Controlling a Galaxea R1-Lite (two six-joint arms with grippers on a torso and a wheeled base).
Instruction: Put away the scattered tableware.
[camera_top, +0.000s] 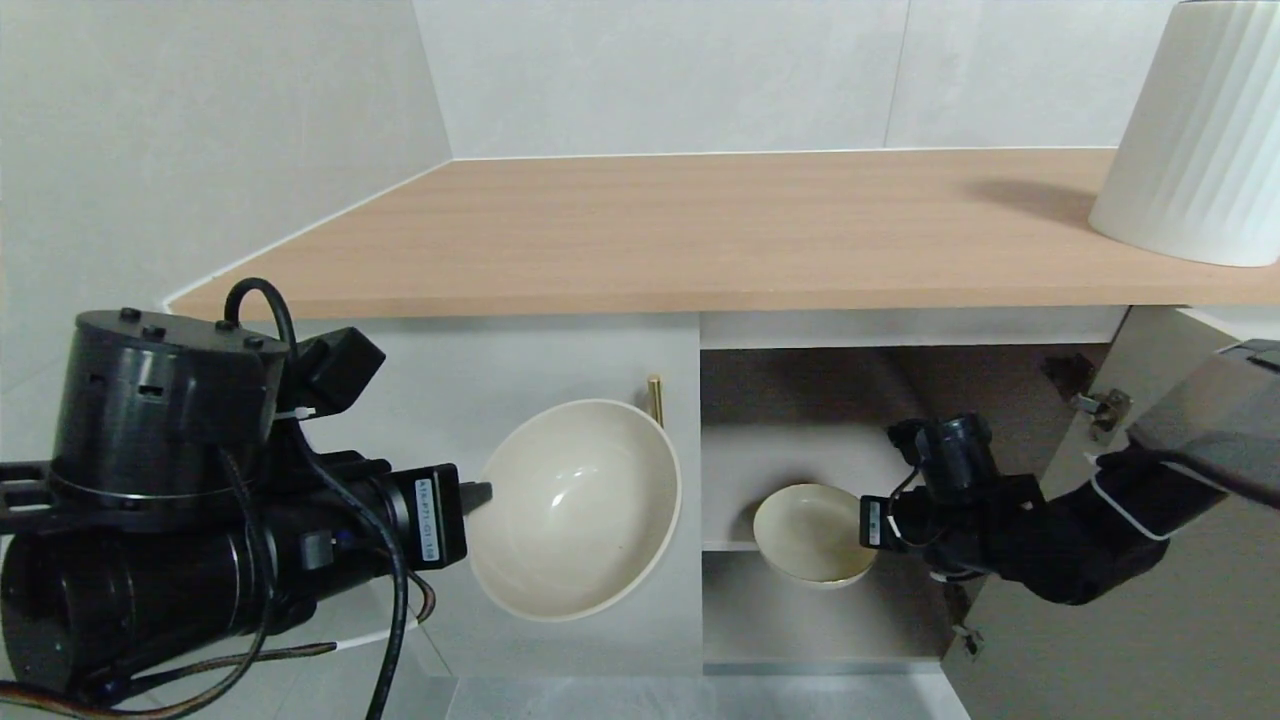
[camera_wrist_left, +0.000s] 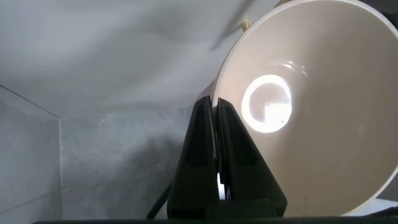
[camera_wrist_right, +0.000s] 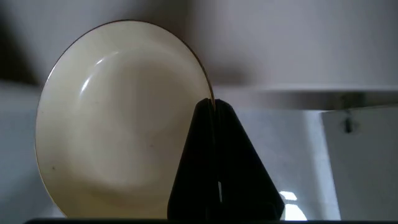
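A large cream bowl (camera_top: 580, 510) hangs in front of the closed cabinet door, held by its rim in my left gripper (camera_top: 480, 497), which is shut on it. The left wrist view has that bowl (camera_wrist_left: 311, 112) with its rim pinched between the fingers (camera_wrist_left: 214, 124). A smaller cream bowl (camera_top: 812, 532) hangs inside the open cabinet just above the shelf (camera_top: 730, 545), and my right gripper (camera_top: 872, 522) is shut on its rim. In the right wrist view the small bowl (camera_wrist_right: 118, 118) is clamped at its edge by the gripper (camera_wrist_right: 212, 112).
A wooden countertop (camera_top: 700, 230) runs above the cabinet. A white ribbed container (camera_top: 1200, 140) stands at its right end. The right cabinet door (camera_top: 1150, 450) is swung open beside my right arm. A brass handle (camera_top: 655, 398) sits on the closed left door.
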